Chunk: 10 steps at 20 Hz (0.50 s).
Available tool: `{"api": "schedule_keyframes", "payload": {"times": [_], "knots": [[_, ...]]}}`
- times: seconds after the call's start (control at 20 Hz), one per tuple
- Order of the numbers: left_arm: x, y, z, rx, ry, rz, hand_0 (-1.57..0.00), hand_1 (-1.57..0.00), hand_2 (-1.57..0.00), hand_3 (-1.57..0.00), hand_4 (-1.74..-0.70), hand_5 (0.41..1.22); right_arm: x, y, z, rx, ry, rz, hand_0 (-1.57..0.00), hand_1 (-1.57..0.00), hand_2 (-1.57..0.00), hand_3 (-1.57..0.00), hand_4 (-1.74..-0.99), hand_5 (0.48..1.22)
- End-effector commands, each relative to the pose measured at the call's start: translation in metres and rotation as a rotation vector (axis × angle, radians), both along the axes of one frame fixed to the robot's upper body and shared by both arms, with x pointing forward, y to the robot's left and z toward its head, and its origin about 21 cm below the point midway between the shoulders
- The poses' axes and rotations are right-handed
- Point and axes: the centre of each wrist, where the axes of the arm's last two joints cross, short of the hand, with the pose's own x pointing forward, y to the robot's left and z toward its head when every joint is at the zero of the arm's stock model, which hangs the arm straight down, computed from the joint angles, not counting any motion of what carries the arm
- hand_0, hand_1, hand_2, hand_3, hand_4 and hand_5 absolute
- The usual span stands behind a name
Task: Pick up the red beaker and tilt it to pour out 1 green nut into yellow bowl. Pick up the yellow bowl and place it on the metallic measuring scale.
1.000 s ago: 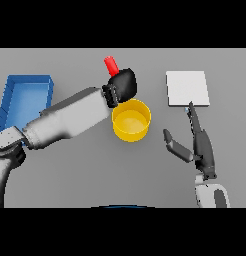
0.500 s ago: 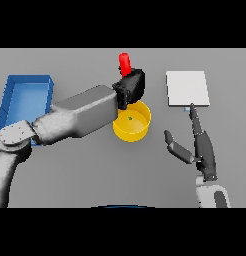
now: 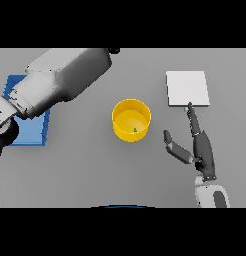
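The yellow bowl (image 3: pixel 131 120) stands upright at the table's middle, with one small green nut (image 3: pixel 135 130) lying inside it. The red beaker shows nowhere in the head view. My left arm (image 3: pixel 65 80) reaches up and across the upper left. Only a dark sliver of my left hand (image 3: pixel 114 50) shows at the scene's top edge. The metallic measuring scale (image 3: pixel 187 88), a flat pale square, lies at the right rear. My right hand (image 3: pixel 201 146) rests open to the right of the bowl, one fingertip touching the scale's near edge.
A blue tray (image 3: pixel 26 134) lies at the left, partly covered by my left arm.
My left arm has risen up and toward the head, carrying the red beaker out of view. A green nut now lies in the bowl. The right hand has not moved.
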Motion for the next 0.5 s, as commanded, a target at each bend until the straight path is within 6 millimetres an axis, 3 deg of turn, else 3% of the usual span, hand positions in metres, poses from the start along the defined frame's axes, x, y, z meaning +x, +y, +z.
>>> {"api": "schedule_keyframes", "payload": {"times": [0.0, 0.2, 0.25, 0.35, 0.45], "knots": [[0.006, 0.007, 0.019, -0.068, 0.002, 0.038, -1.57, -1.57, -1.57, -1.32, -1.73, 1.221, 0.001, -0.002, -0.002, -0.002, 0.006, 0.000, 0.00, 0.00, 0.00, 0.00, -1.161, 0.661], [0.029, 0.060, 0.072, -0.586, 0.047, 0.228, -1.57, -1.57, -1.57, -1.47, -1.73, 1.221, 0.005, 0.000, -0.001, -0.017, 0.006, -0.011, 0.00, 0.00, 0.00, 0.00, -1.146, 0.641], [0.033, 0.080, 0.081, -0.750, 0.061, 0.281, -1.57, -1.57, -1.57, -1.43, -1.74, 1.221, 0.005, 0.001, -0.002, -0.037, 0.003, -0.016, 0.00, 0.00, 0.00, 0.00, -1.140, 0.637], [0.040, 0.122, 0.089, -1.003, 0.090, 0.370, -1.57, -1.57, -1.57, -1.40, -1.74, 1.221, 0.007, 0.002, -0.001, -0.041, -0.007, -0.005, 0.00, 0.00, 0.00, 0.00, -1.142, 0.630], [0.045, 0.163, 0.082, -1.219, 0.098, 0.441, -1.57, -1.57, -1.57, -1.43, -1.74, 1.221, 0.011, 0.006, 0.000, 0.016, -0.010, 0.017, 0.00, 0.00, 0.00, 0.00, -1.110, 0.623]]}}
